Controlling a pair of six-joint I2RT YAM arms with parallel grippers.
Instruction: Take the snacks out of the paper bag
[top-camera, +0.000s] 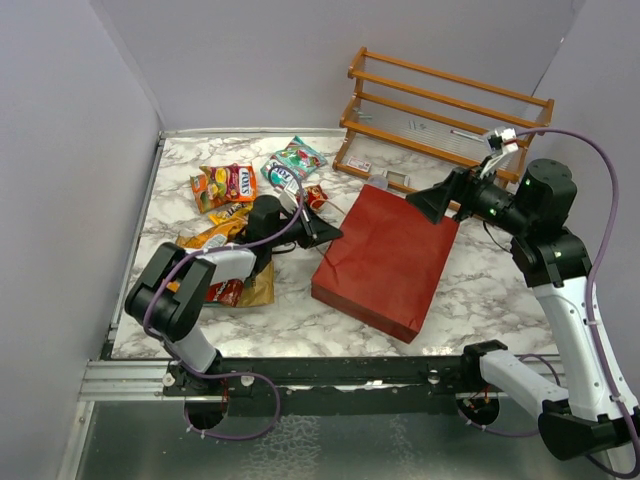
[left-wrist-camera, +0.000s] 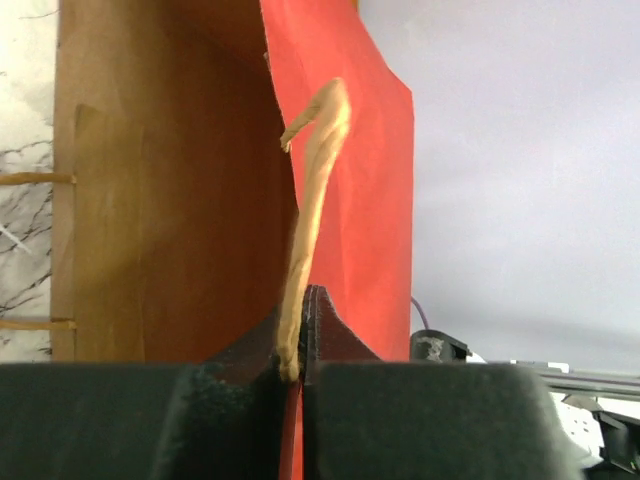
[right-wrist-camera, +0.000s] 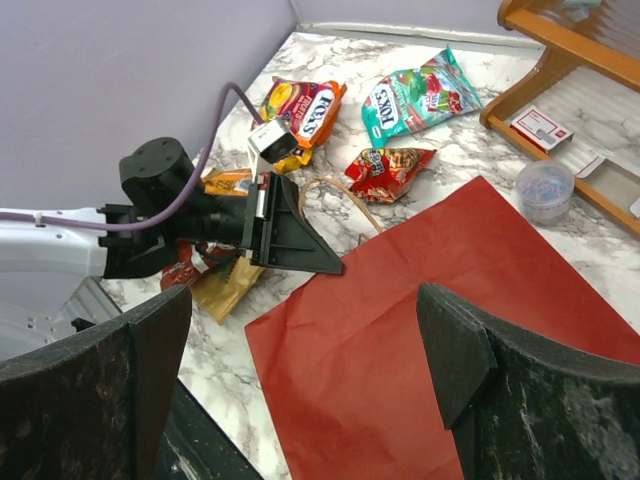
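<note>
The red paper bag (top-camera: 385, 255) lies flat on the marble table, mouth toward the left. My left gripper (top-camera: 330, 233) is shut on its string handle (left-wrist-camera: 312, 200) at the mouth edge; the wrist view shows the brown inside (left-wrist-camera: 170, 200) and the red outside (left-wrist-camera: 365, 180). My right gripper (top-camera: 432, 205) hangs open and empty above the bag's far right part (right-wrist-camera: 450, 340). The snacks lie on the table left of the bag: an orange packet (top-camera: 225, 185), a teal-green packet (top-camera: 293, 165), a small red packet (top-camera: 313, 195), a yellow packet (top-camera: 225, 215) and a tan pouch (top-camera: 250, 287).
An orange wooden rack (top-camera: 450, 100) stands at the back right. A small clear cup (right-wrist-camera: 545, 190) and a small card (right-wrist-camera: 540, 125) lie beside it. Grey walls close in the left and back. The left arm (right-wrist-camera: 150, 220) lies over the packets.
</note>
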